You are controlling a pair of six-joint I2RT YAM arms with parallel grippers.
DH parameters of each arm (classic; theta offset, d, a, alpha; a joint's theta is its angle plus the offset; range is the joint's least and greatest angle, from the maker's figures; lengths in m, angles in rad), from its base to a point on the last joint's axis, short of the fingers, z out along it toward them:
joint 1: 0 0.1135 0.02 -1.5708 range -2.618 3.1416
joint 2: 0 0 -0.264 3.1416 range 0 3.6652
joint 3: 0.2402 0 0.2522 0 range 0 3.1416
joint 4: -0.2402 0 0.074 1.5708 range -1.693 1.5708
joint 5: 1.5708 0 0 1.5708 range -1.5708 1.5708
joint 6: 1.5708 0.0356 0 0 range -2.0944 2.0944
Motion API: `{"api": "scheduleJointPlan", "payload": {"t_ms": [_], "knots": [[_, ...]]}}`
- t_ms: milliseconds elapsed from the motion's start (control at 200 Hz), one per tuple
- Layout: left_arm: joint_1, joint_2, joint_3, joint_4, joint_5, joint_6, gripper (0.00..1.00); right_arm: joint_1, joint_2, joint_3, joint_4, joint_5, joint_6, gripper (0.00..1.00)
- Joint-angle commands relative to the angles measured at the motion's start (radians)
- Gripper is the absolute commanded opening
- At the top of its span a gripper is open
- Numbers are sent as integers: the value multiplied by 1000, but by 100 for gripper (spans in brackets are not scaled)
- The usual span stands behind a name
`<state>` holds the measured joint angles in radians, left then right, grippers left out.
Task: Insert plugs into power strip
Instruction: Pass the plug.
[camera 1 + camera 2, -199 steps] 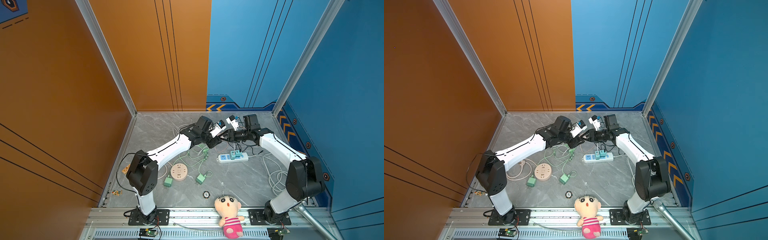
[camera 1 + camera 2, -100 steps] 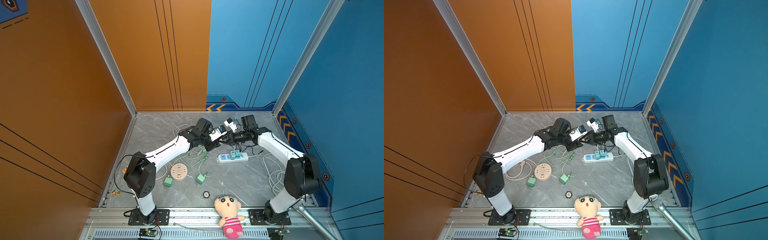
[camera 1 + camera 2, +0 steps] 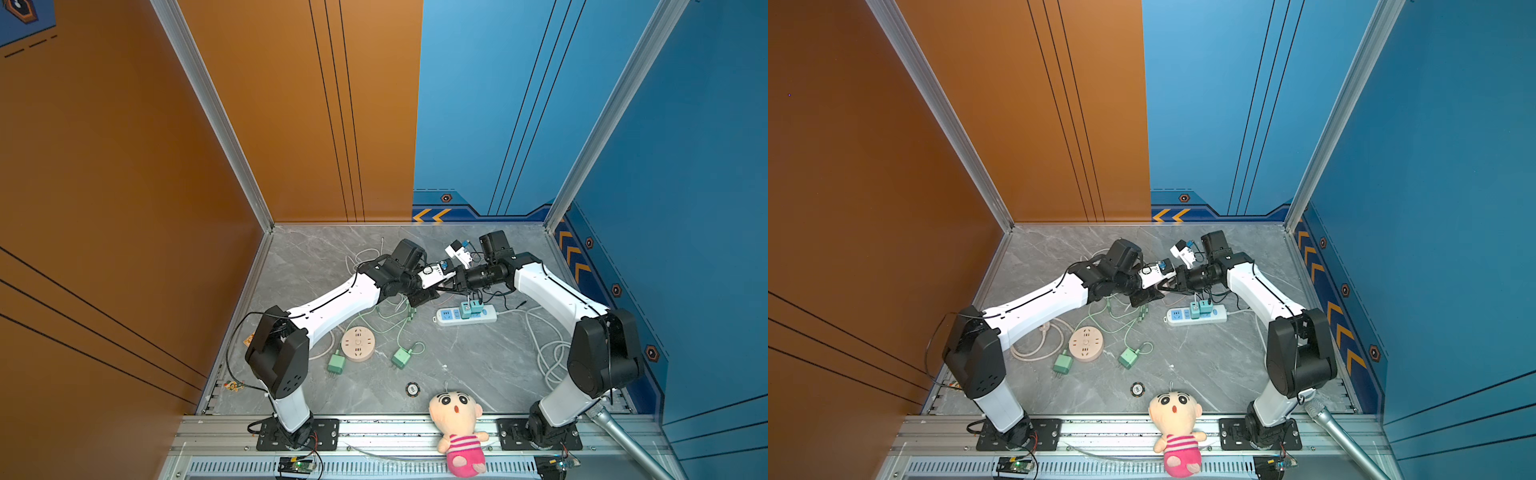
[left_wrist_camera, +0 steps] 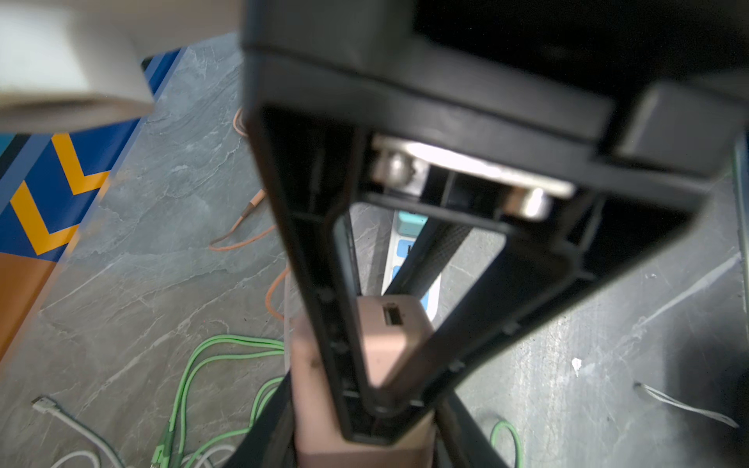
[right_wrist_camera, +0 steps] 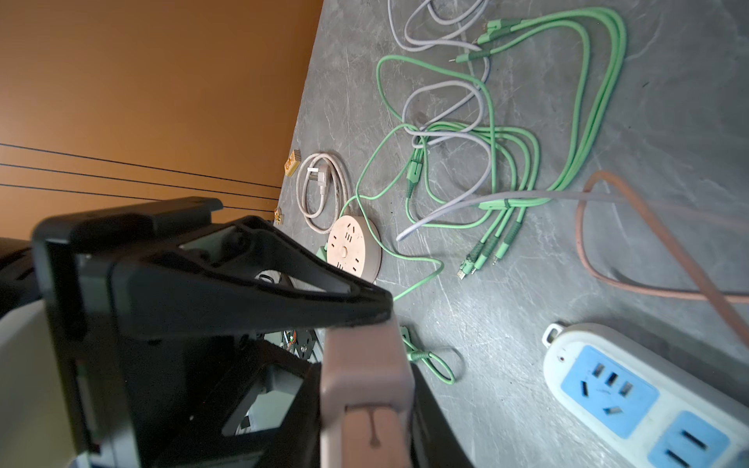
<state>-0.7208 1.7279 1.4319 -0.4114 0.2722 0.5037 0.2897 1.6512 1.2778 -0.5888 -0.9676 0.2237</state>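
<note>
The pink-brown plug [image 4: 389,344] hangs in the air between both grippers, a little behind the power strip [image 3: 446,316]. My left gripper [image 4: 364,439] is shut on it from one side. My right gripper [image 5: 367,425] has its jaws pressed on the same plug [image 5: 364,364] from the other side. In both top views the two grippers [image 3: 444,286] [image 3: 1163,289] meet tip to tip and hide the plug. Two teal plugs [image 3: 471,308] stand in the strip. Two green plugs [image 3: 336,363] [image 3: 400,357] lie loose on the floor.
A round beige socket hub [image 3: 358,343] sits by the green plugs, with tangled green cables [image 5: 506,142] behind it. The strip's white cord [image 3: 548,353] coils at the right. A plush doll [image 3: 457,419] and a small disc [image 3: 412,389] lie at the front.
The right gripper's jaws have closed in onto the pink-brown plug that the left gripper holds. Both wrists have shifted slightly toward the front.
</note>
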Motion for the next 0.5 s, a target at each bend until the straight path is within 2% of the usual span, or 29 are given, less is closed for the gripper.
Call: {"api": "scheduleJointPlan", "payload": {"t_ms": [0, 90, 245, 365, 465, 496], "knots": [[4, -48, -11, -22, -7, 59, 28, 19, -13, 12, -92, 1, -111, 23], [0, -48, -9, -23, 5, 68, 28, 29, -7, 14, -102, -5, -124, 17], [-8, -35, 8, -24, -13, 65, 33, 38, 5, 24, -108, -5, -126, 0], [-10, -24, 22, -8, -38, 41, 35, 39, 4, 28, -108, 12, -128, 0], [-9, -23, 22, 29, -81, 22, 44, 38, -2, 34, -109, 20, -130, 0], [-7, -24, 21, 39, -93, 17, 51, 36, -5, 36, -109, 27, -131, 0]]}}
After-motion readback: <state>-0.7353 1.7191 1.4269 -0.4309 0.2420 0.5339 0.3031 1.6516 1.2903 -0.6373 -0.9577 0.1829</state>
